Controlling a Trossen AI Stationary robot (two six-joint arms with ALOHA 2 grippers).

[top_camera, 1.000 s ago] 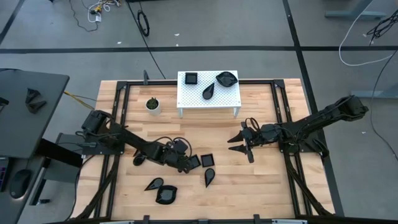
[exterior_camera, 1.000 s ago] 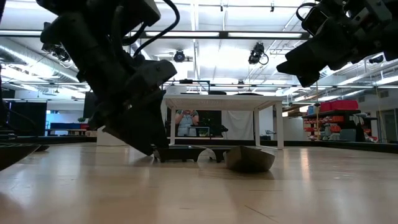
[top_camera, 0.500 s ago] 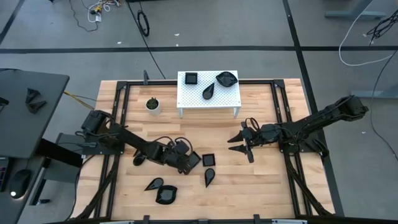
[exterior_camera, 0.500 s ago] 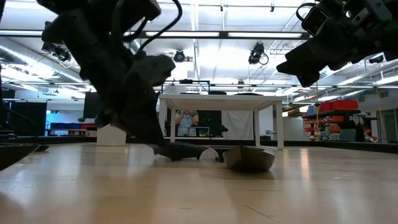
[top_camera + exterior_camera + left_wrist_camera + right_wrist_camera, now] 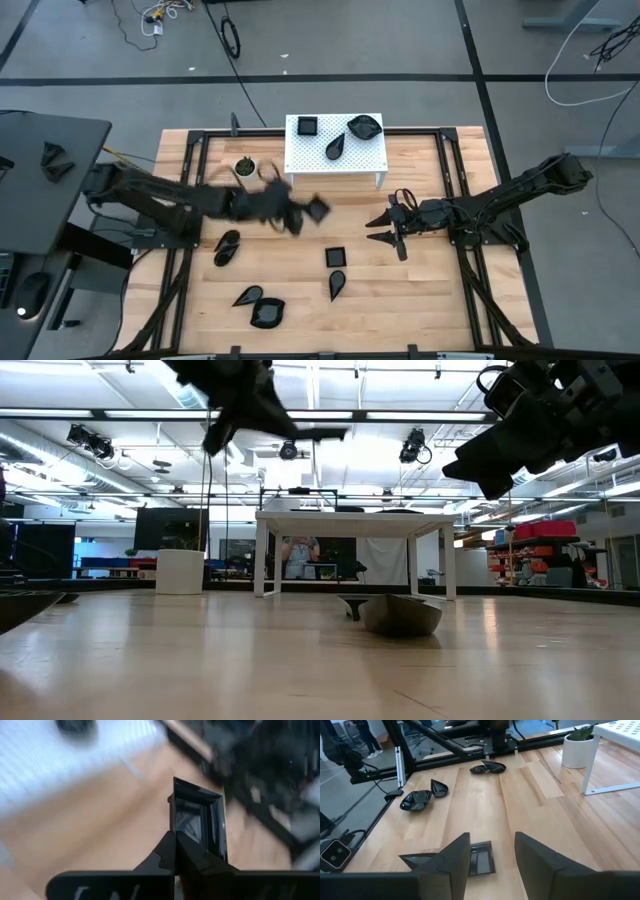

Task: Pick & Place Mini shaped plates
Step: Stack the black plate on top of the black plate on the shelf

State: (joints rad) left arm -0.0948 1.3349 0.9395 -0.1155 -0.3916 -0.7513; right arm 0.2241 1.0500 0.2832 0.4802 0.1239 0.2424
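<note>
a: where's the left tool right now?

b: up above the desk, between the plant pot and the white stand. it's clenched on a square plate, pinching one edge; in the left wrist view the plate stands straight out past the fingers.

a: and from desk level?

b: the plate hangs high in the air, above the stand's top.

a: the right tool?

b: it hovers over the middle of the desk, right of centre, fingers apart and nothing between them. through its own camera another square plate lies flat on the wood just ahead of it.

a: where are the other plates?

b: three sit on the stand: a small square one, a teardrop and a leaf-shaped one. on the desk there's a teardrop just below the square one, two dark ones touching at the left, then a teardrop and a rounded one near the front edge, close together.
</note>
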